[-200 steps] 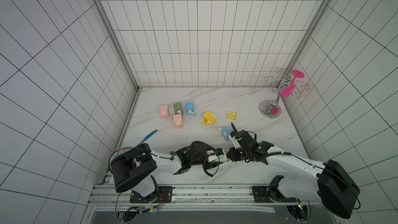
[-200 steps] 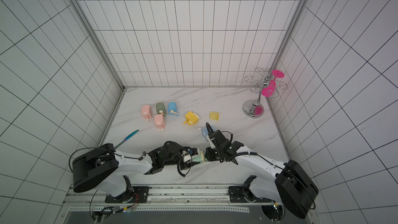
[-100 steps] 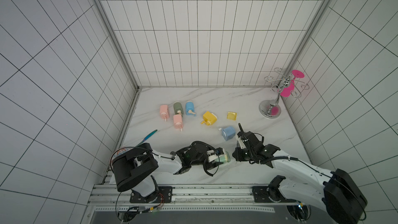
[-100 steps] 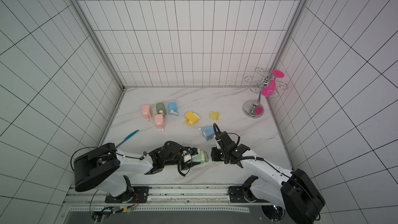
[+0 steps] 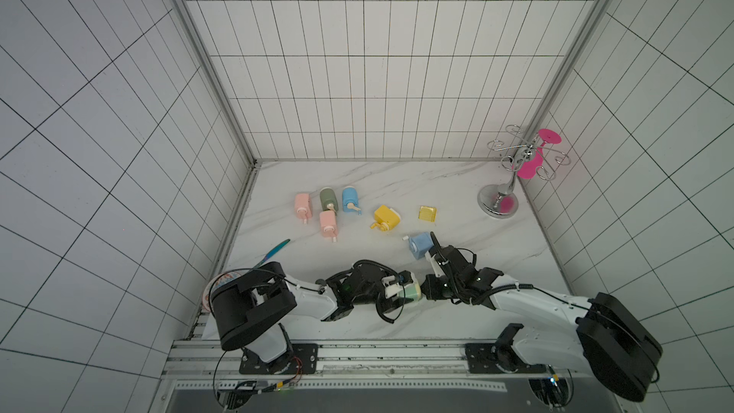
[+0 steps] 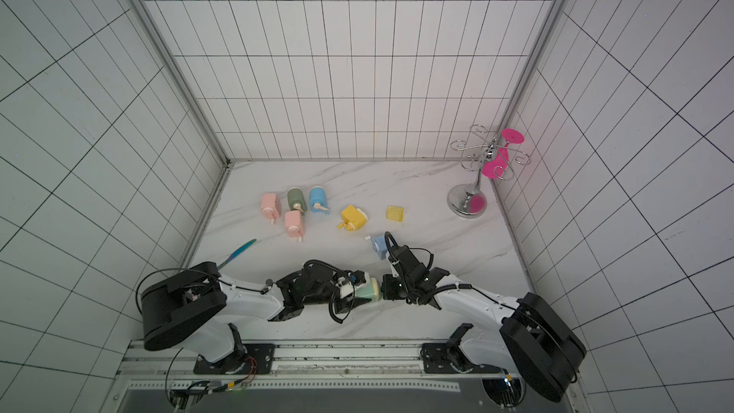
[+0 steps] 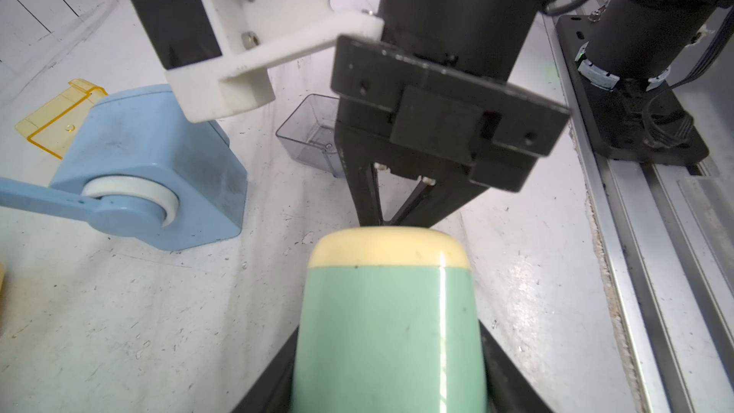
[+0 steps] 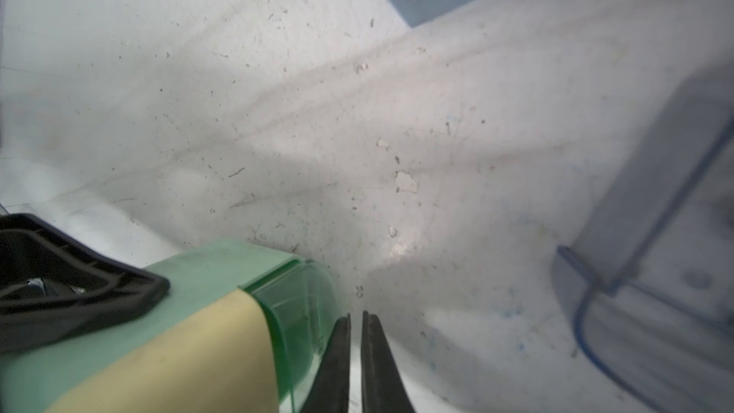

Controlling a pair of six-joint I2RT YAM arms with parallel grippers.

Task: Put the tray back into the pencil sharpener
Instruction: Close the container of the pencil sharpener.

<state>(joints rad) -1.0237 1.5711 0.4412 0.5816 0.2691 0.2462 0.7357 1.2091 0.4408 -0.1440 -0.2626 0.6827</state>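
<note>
Green tray (image 8: 302,311) is sitting in the end of the green sharpener (image 7: 389,331), its see-through front showing next to the cream band. The green sharpener is being held level, close to the desk (image 5: 496,240). L pincer (image 5: 399,292) is clamping the sharpener's body from both sides. R pincer (image 8: 355,351) is facing the tray end w/ its fingers nearly together, just a thin slit btwn them, gripping nothing; tips are right at the tray, can't tell if touching. Clear tray (image 7: 308,133) is lying on the desk just past the green sharpener's tray end. Blue sharpener (image 7: 151,160) is standing near the green sharpener, and a yellow tray (image 7: 55,121) is lying farther from it, same side.
</note>
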